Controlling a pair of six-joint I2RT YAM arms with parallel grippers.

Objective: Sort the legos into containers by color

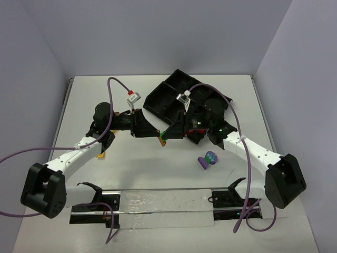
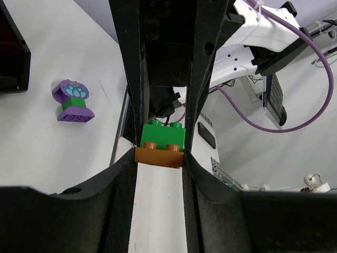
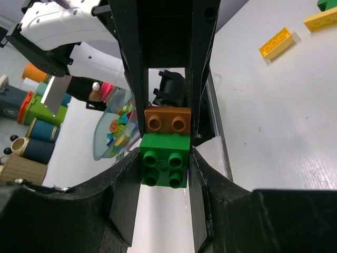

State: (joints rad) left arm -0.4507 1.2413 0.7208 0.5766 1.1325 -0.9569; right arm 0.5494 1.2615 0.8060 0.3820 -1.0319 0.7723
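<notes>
At table centre, your left gripper (image 2: 159,158) jaws pinch the orange brick (image 2: 159,156), right gripper (image 3: 164,158) jaws the green brick (image 3: 164,161) stuck on it, probably to pull them apart. Tray (image 1: 158,97) sits toward far edge.

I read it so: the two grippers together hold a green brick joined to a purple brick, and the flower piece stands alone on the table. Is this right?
Not fully. The green brick is joined to an orange-brown brick, not a purple one; both wrist views show it. The rest holds: left gripper and right gripper hold the pair; the flower piece stands alone on the table.
</notes>
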